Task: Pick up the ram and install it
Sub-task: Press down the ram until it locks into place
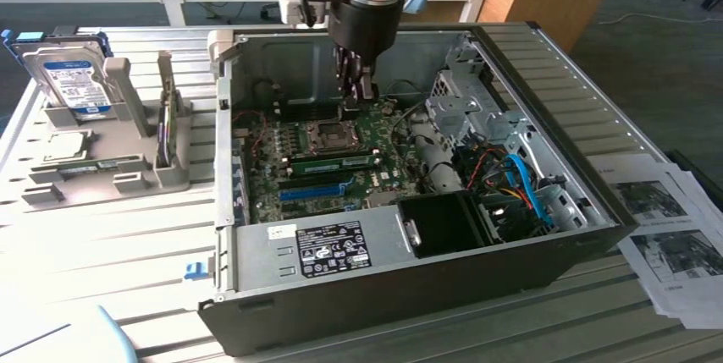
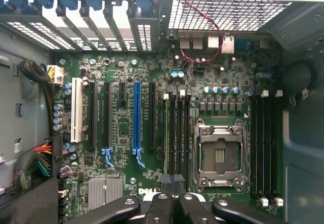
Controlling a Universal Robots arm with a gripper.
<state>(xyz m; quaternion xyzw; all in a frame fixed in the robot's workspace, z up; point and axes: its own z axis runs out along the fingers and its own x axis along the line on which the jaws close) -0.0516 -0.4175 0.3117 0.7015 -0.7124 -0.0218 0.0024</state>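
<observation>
The ram (image 1: 333, 161) sits edge-up in a slot just beside the processor socket (image 1: 334, 134). The fingers (image 2: 161, 204), closed and seemingly empty, hover above the socket. The ram looks light, stiff and fragile; best pinched by its long edges.

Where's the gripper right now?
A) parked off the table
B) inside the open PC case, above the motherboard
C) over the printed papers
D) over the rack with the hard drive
B: in the exterior view the gripper reaches down into the open case, just above the motherboard by the CPU socket.
</observation>
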